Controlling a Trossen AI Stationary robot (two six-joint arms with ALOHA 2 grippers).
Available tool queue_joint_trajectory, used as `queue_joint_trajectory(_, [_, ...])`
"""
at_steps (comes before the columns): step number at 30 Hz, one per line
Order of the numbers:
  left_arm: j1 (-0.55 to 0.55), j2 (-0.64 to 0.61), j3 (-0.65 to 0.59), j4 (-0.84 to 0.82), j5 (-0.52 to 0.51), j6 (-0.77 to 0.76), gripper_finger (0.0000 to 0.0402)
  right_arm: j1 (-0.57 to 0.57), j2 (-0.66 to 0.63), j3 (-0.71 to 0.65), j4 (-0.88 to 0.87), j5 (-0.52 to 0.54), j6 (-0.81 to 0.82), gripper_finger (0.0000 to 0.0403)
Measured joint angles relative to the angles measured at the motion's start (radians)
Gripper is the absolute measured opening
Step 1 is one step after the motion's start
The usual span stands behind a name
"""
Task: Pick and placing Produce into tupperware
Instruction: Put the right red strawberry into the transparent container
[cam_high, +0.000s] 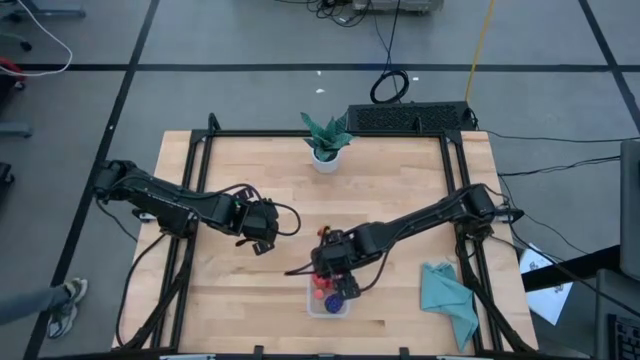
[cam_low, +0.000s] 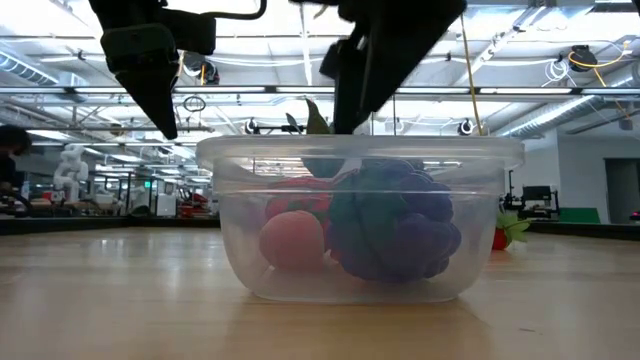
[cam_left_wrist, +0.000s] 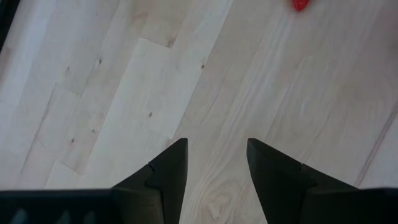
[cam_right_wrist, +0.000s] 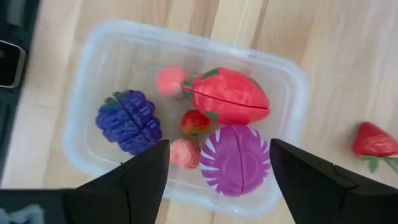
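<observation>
R gripper hangs over the tub at table's 6 o'clock, jaws apart, empty. Inside: grapes, big berry, magenta half, 2 pinkish bits, partly hidden. Strawberry outside, cut off. L gripper at 9, jaws apart.
</observation>
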Motion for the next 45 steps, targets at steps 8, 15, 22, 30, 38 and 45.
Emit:
queue_joint_trajectory(8, [0.0, 0.0, 0.0, 0.0, 0.0, 0.0, 0.017, 0.0, -0.088, 0.001, -0.117, 0.006, 0.049, 0.0265])
queue_joint_trajectory(15, [0.0, 0.0, 0.0, 0.001, 0.0, -0.001, 0.017, -0.009, -0.097, -0.014, -0.37, 0.033, 0.167, 0.0265])
queue_joint_trajectory(22, [0.0, 0.0, 0.0, 0.008, 0.002, -0.005, 0.017, -0.053, -0.097, -0.088, -0.374, 0.029, 0.185, 0.0265])
queue_joint_trajectory(30, [0.0, 0.0, 0.0, 0.008, 0.009, -0.001, 0.017, -0.12, -0.096, -0.172, -0.387, 0.025, 0.222, 0.027])
queue_joint_trajectory(38, [0.0, 0.0, 0.0, 0.008, 0.009, -0.001, 0.017, -0.184, -0.096, -0.181, -0.39, -0.028, 0.302, 0.0272])
queue_joint_trajectory(45, [0.0, 0.0, 0.0, 0.008, 0.009, -0.002, 0.017, -0.226, -0.096, -0.181, -0.388, -0.068, 0.389, 0.0272])
